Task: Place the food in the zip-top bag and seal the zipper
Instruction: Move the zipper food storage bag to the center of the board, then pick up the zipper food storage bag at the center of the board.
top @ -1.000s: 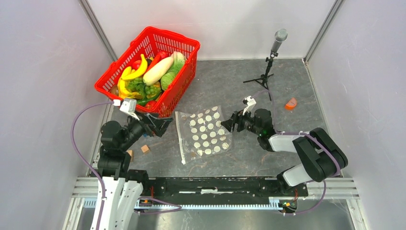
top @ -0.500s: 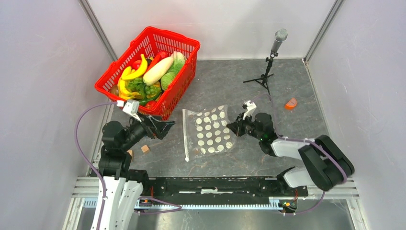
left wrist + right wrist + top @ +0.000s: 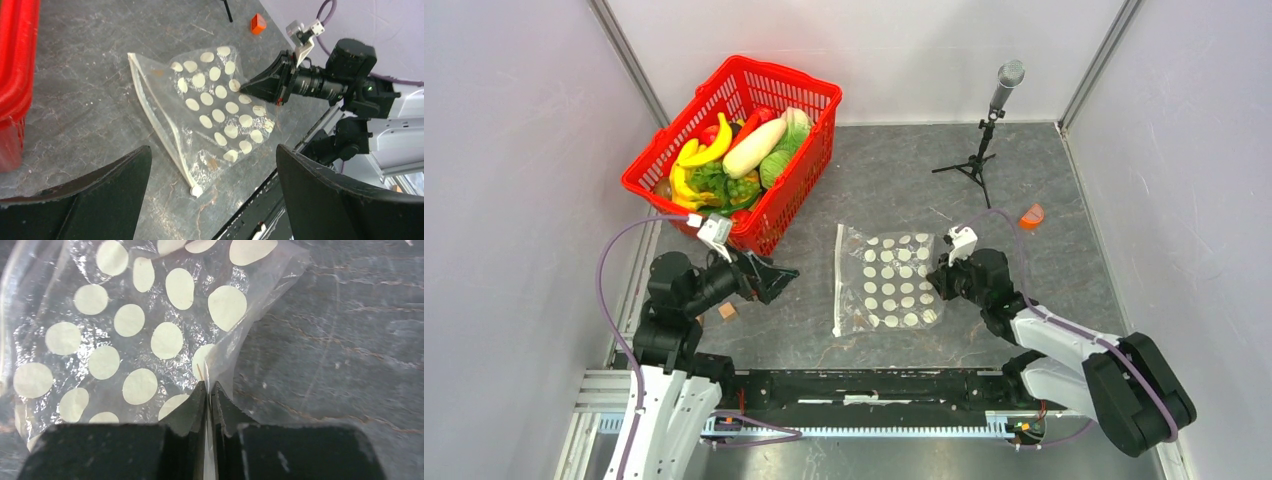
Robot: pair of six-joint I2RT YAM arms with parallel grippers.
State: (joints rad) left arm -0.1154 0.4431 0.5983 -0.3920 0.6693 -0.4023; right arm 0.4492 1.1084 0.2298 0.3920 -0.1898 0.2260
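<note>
The zip-top bag point(image 3: 889, 281), clear with white dots, lies flat on the grey table. Its zipper point(image 3: 838, 280) runs along the left edge and ends in a white tab point(image 3: 196, 190). My right gripper point(image 3: 940, 280) is shut on the bag's right edge; the film is pinched between its fingertips point(image 3: 209, 387). My left gripper point(image 3: 777, 278) hangs open left of the bag, with nothing between its fingers point(image 3: 214, 150). The food point(image 3: 734, 155), among it yellow bananas, a white radish and green pieces, lies in the red basket point(image 3: 801, 188).
Small wooden cubes point(image 3: 727, 311) lie beside the left arm. A microphone on a tripod point(image 3: 992, 112) stands at the back right. A small orange piece point(image 3: 1031, 215) lies near the right wall. Pale walls enclose the table.
My right gripper has shut on the bag's right edge and dragged the bag to the right. The left gripper has shifted slightly right and stayed open.
</note>
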